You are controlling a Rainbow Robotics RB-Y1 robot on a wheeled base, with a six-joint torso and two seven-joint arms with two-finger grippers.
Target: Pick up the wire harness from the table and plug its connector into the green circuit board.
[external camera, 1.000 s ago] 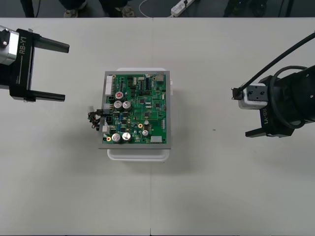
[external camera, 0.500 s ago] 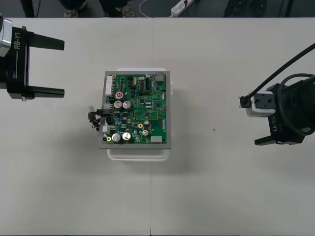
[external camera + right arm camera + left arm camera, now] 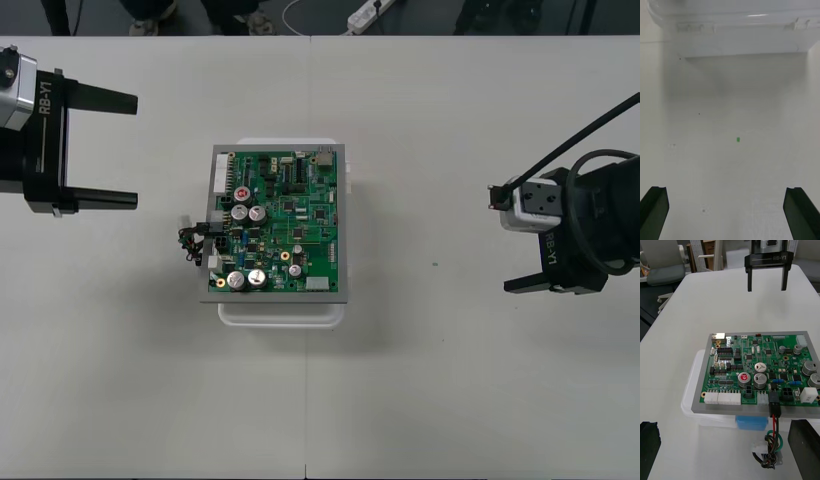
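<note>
**Harness (image 3: pixel 767 455) plugged at the board's edge, both grippers standing off**

Snagging looks like the main risk from where I stand. The black plug (image 3: pixel 774 407) appears seated in the left edge of the green circuit board (image 3: pixel 285 220), but I cannot tell whether it is fully home. If it is only part way in, a light tug on the wires could pull it out. The loose end would cause that tug. It trails off the board and over the side of the white base (image 3: pixel 280 313), right where a low sweep by the left gripper (image 3: pixel 105 148) could catch it. That gripper hovers well off to the board's left with its fingers spread wide and nothing between them. The right gripper (image 3: pixel 510 240) is well apart on the other side, above the bare surface (image 3: pixel 450 400), likewise released and empty.

The harness itself is slight. Thin red, black and green wires run from the plug and gather in a small tangle on the surface just beside the base. It looks limp and light, and easily dragged.
</note>
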